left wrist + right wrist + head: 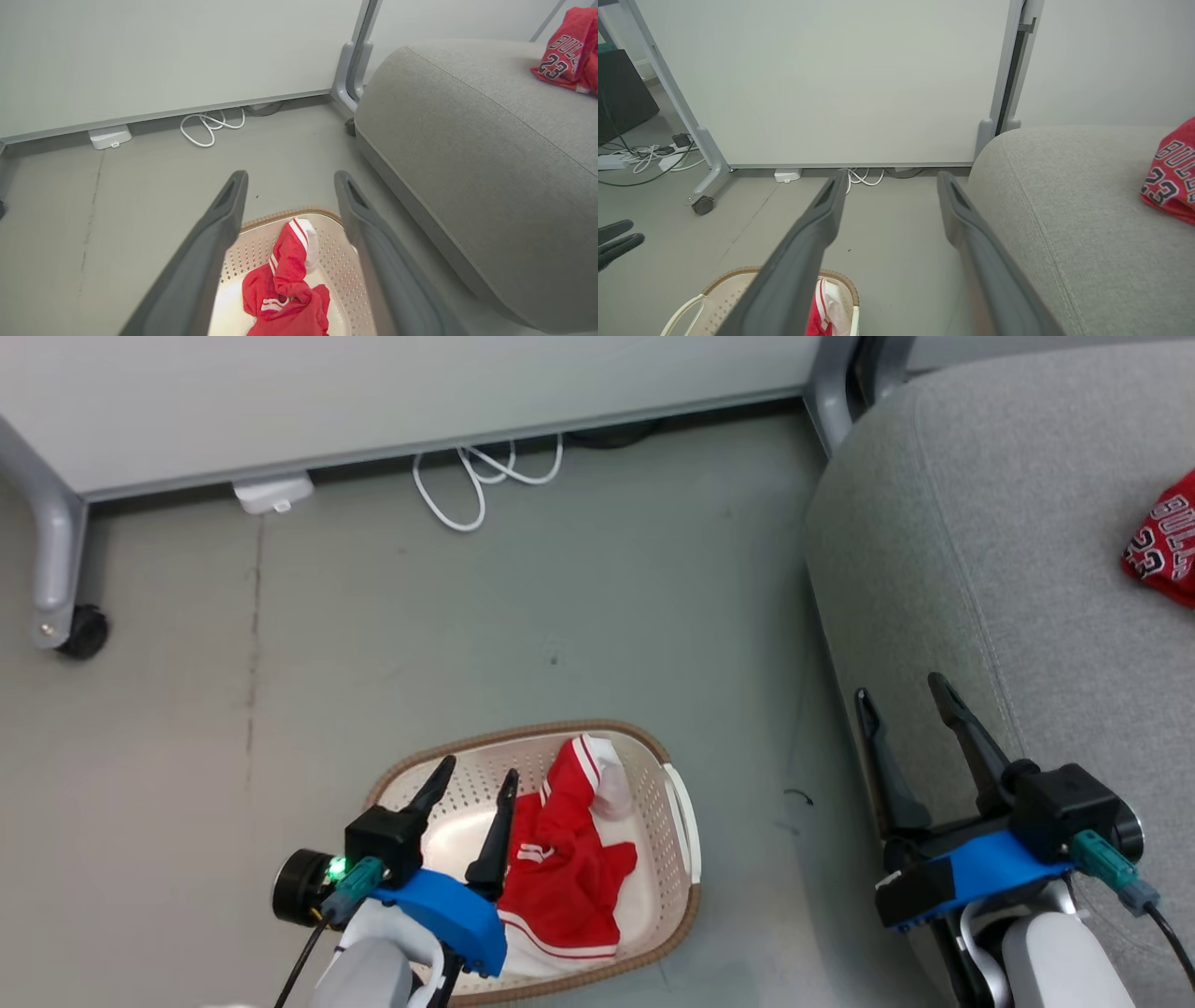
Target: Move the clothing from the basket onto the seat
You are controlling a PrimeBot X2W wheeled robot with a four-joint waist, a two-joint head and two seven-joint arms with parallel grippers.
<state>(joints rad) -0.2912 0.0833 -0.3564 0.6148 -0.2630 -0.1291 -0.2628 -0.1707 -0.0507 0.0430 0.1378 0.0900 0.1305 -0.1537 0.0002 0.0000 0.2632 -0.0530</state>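
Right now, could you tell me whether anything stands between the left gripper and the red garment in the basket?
Nothing visible does. The left gripper hangs open over the basket, and the red garment lies uncovered inside it, just to the right of the fingers in the head view.

Bright, even, diffuse light leaves only soft, faint shadows beside the basket and seat; both wrist views keep straight lines nearly straight toward their edges.
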